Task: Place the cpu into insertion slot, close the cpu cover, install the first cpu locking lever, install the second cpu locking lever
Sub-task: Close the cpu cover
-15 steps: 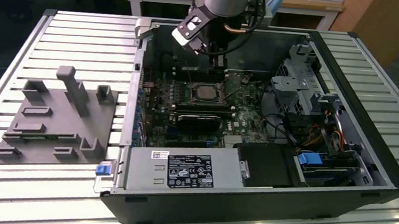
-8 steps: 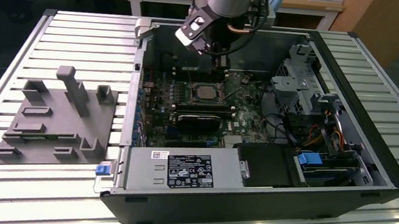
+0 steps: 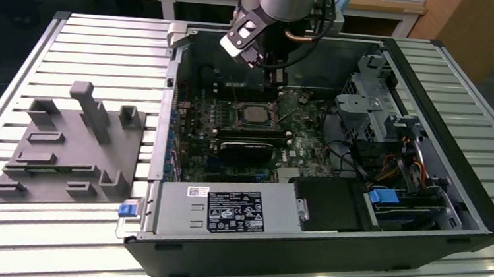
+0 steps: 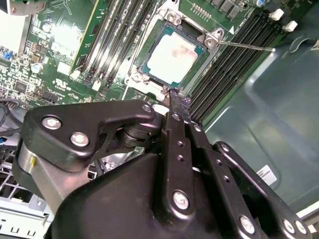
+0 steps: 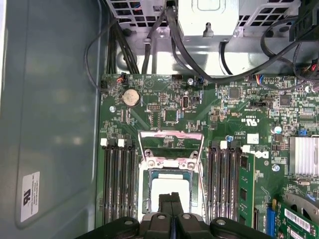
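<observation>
I see my gripper (image 5: 171, 195) pinched shut, empty, beside the chip (image 5: 163, 184) in its socket (image 5: 145, 195), long slots (image 5: 115, 184) on both sides.

The small flat square cpu (image 4: 172, 59) has a smooth silver-grey metal top that shines pale. The thin silvery metal cpu cover (image 5: 170, 133) is shiny too. The flat green circuit board (image 5: 164, 107) looks glossy. The black gripper (image 4: 175, 98) is matt, with shiny screws. The lumpy grey block (image 3: 69, 151) looks like dull plastic, and it sits on a shiny ribbed metal table (image 3: 104, 41).

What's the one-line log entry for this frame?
cpu: seated in insertion slot | cpu cover: raised open | gripper: shut, empty, tips by slot edge
</observation>
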`<state>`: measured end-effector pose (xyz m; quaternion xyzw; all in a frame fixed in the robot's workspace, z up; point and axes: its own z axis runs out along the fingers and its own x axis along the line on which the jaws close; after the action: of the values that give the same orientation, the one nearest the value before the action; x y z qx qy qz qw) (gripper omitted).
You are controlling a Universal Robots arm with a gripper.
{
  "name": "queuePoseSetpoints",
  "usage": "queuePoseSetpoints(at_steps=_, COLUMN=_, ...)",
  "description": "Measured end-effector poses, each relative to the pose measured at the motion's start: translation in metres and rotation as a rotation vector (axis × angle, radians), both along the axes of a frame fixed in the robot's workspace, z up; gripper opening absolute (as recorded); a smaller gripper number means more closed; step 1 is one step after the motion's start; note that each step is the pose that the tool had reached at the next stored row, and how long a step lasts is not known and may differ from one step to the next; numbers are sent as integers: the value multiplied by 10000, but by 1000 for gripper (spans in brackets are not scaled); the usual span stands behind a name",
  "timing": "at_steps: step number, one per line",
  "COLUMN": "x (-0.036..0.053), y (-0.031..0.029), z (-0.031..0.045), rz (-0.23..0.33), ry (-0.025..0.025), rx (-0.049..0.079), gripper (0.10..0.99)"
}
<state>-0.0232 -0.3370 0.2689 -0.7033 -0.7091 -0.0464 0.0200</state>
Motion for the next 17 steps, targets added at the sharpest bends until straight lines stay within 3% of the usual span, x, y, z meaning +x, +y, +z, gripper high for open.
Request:
queuePoseSetpoints(at_steps=9, x=43, y=0, z=0, rz=0, ry=1, rx=-1, gripper=106)
queuePoseSetpoints(at_steps=17, x=156, y=0, z=-1, rz=0, ry=7, rx=1, gripper=106)
